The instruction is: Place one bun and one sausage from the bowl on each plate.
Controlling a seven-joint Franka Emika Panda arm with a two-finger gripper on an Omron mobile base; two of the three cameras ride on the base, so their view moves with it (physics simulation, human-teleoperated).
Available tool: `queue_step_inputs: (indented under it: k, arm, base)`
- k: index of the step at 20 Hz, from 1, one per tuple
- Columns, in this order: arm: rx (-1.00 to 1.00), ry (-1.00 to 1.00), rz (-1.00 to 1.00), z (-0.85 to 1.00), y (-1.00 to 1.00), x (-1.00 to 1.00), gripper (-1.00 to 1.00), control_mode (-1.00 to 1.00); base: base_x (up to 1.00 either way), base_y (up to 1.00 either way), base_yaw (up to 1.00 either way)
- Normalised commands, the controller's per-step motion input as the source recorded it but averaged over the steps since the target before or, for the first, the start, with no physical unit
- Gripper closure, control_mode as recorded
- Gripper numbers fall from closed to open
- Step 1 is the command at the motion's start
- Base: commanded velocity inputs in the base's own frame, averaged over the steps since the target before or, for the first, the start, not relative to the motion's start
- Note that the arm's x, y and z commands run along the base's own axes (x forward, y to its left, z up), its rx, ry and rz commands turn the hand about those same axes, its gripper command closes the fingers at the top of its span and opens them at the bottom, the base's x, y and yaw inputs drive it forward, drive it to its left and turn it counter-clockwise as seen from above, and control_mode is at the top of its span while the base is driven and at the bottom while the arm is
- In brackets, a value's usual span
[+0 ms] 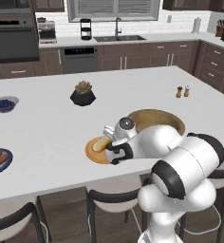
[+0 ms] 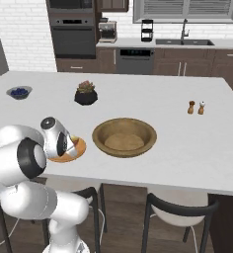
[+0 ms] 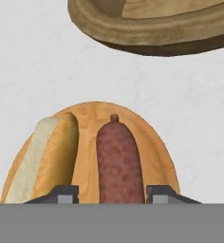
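White counter carries the wooden bowl, and just beside it the orange-tan plate. On that plate I see a bun alongside a sausage. My gripper hangs directly over the sausage, jaws spread either side, gripping nothing

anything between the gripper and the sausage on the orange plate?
Nothing visible. In the hand view the sausage lies on the orange plate directly between the gripper fingertips, gap clear. The bun lies beside it, outside the fingers.
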Motion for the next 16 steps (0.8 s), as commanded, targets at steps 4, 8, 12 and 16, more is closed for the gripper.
queue_step_inputs:
  k: [4,8,12,16]
  arm:
    - [0.00,0.00,0.00,0.19,0.00,0.00,-1.00,-1.00]
    - [0.00,-0.01,0.00,0.93,0.00,0.00,-1.00,-1.00]
    - [0.00,-0.01,0.00,1.00,-0.09,-0.21,-1.00,-1.00]
    - [0.00,-0.19,0.00,1.00,-0.36,-0.92,-1.00,-1.00]
  base:
    - [0.00,0.00,0.00]
    - [0.00,0.00,0.00]
    - [0.00,0.00,0.00]
    - [0.00,0.00,0.00]
